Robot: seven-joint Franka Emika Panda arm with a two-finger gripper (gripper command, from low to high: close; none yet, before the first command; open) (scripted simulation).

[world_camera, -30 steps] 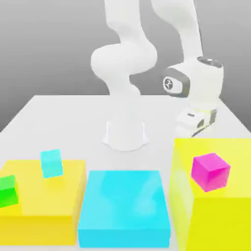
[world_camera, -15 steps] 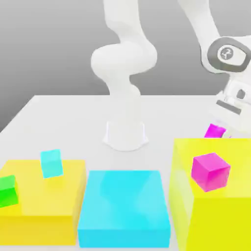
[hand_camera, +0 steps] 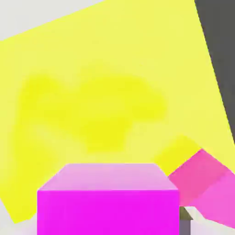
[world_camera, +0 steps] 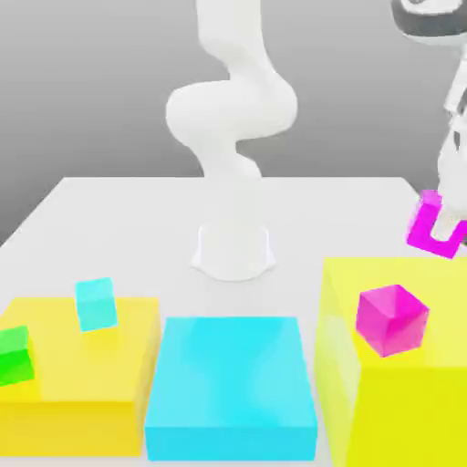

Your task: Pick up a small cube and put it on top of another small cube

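The small magenta cube (world_camera: 424,228) is held in the end effector (world_camera: 447,223), whose fingers are clamped on it, at the exterior view's right. It is tilted and raised above the level of the tall yellow block's top, near that block's far edge as the exterior view shows it. In the hand view the held cube shows one bright face and a paler one, with the broad yellow surface beyond it. A second magenta cube (world_camera: 392,319) rests on top of the tall yellow block (world_camera: 401,410), close to its near edge, turned at an angle and apart from the held one in the exterior view. To the left of that block in the exterior view, a low cyan block (world_camera: 233,374) lies on the white tabletop (world_camera: 119,228). At the exterior view's left is an orange-yellow block (world_camera: 73,429) carrying a small cyan cube (world_camera: 96,305) toward its far side and a small green cube (world_camera: 14,356) nearer the picture's left edge. The white robot base (world_camera: 233,251) stands on the tabletop behind the blocks, and the arm's white column rises from it.
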